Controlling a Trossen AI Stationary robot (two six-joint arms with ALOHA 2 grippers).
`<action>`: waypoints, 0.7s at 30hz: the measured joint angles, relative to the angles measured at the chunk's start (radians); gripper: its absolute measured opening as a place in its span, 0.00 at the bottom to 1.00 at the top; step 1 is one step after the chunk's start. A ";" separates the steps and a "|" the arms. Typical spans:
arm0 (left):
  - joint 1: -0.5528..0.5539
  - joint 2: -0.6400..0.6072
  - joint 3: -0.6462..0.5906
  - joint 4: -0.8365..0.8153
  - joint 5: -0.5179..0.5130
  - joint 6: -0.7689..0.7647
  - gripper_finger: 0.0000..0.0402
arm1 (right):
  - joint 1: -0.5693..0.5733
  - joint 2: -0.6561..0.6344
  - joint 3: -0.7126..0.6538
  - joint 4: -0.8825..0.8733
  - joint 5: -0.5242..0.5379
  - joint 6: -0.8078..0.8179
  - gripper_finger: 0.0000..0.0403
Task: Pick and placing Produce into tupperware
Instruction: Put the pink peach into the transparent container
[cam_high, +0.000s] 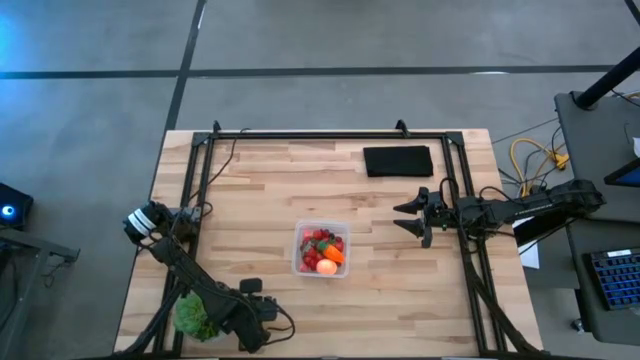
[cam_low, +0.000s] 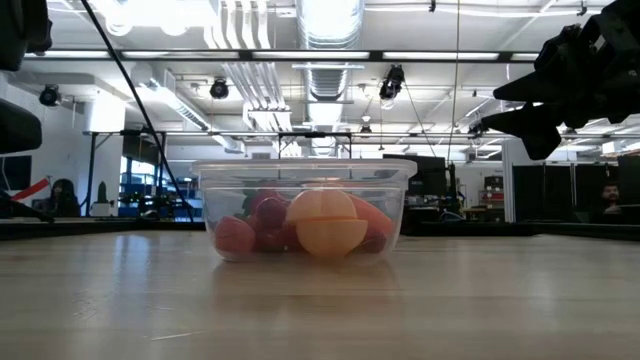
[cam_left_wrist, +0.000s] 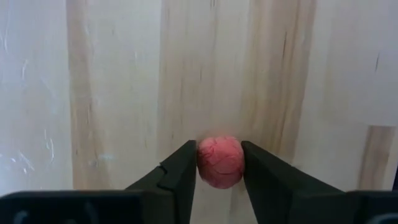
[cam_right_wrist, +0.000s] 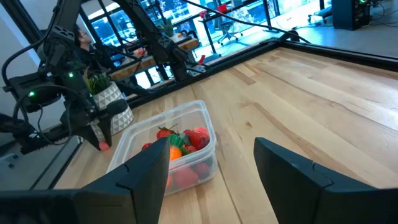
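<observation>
A: What sits between the left gripper's (cam_left_wrist: 219, 180) fingers (cam_left_wrist: 177, 177)?

B: A small red strawberry piece (cam_left_wrist: 219, 162), rounded and faintly wrinkled; a dark, flat-faced finger presses each side of it, so the jaws are narrowed to its width and gripping it; below it is pale wooden table (cam_left_wrist: 112, 93) with long straight grain.

A: And outward from there?

B: In the right wrist view that same gripper hangs beside the tupperware (cam_right_wrist: 163, 148), the red piece at its tips, just outside one wall; behind it stands a leafy green plant (cam_right_wrist: 102, 84) in a white faceted pot.

A: The container itself?

B: Clear, translucent plastic, square with rounded corners and a thick rim; inside lie several red pieces, an orange carrot-like piece (cam_high: 333, 255) and a smooth round pink-orange fruit (cam_low: 330, 225) resting against the near wall.

A: The right gripper (cam_high: 412, 216)?

B: Its two dark, angular fingers stand parted with nothing between them; it hovers above the table, well apart from the container, which lies ahead of its fingertips; a flat black rectangular pad (cam_high: 398, 161) lies off to one side of it.
</observation>
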 joint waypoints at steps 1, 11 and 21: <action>0.000 0.000 0.000 -0.002 0.002 0.000 0.27 | 0.000 0.000 0.000 0.000 0.000 0.000 0.56; 0.006 0.000 0.005 -0.019 0.058 -0.001 0.27 | 0.000 0.000 0.000 0.000 0.000 0.000 0.56; 0.064 -0.012 0.089 -0.044 0.020 0.090 0.19 | 0.000 0.000 0.000 0.000 0.000 0.000 0.56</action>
